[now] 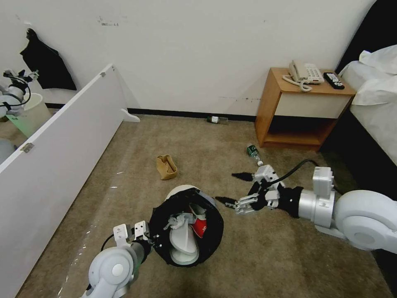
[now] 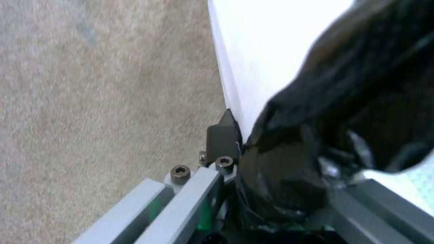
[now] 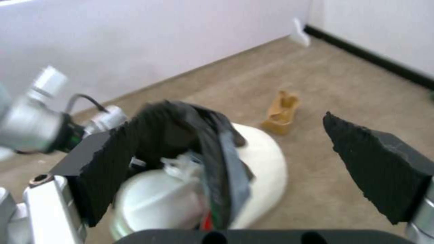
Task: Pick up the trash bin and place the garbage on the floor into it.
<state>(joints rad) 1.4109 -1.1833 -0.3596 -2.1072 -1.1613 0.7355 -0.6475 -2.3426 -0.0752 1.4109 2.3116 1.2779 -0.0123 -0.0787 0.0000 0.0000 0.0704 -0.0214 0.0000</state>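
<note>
Beige-brown short-pile carpet floor (image 1: 269,256) runs from a white wall to a wooden nightstand and a bed, with a long white panel leaning along the left side.

Risks noted:
- The small round white plastic trash bin lined with a black bag (image 1: 178,193) is held tipped, its mouth facing up toward the robot. The left gripper (image 1: 142,234) has its jaws clamped on the bag-covered rim, one finger (image 2: 222,134) against the outer wall. In my judgement a pinch on loose liner film could slip, dropping the bin or spilling it.
- The right gripper (image 1: 235,189) hangs just beside the bin's rim, jaws wide apart and carrying nothing. A careless sweep could knock the bin loose.

Contents of the bin:
- white slipper (image 1: 184,242)
- crumpled white tissue (image 1: 175,221)
- red packet or can (image 1: 200,227); I cannot tell which.

Outstanding on the floor:
- brown paper bag (image 1: 166,167), near the bin
- green-labelled bottle (image 1: 253,151) by the nightstand
- second green-labelled bottle (image 1: 217,120) against the wall.

Task judged partly complete.
</note>
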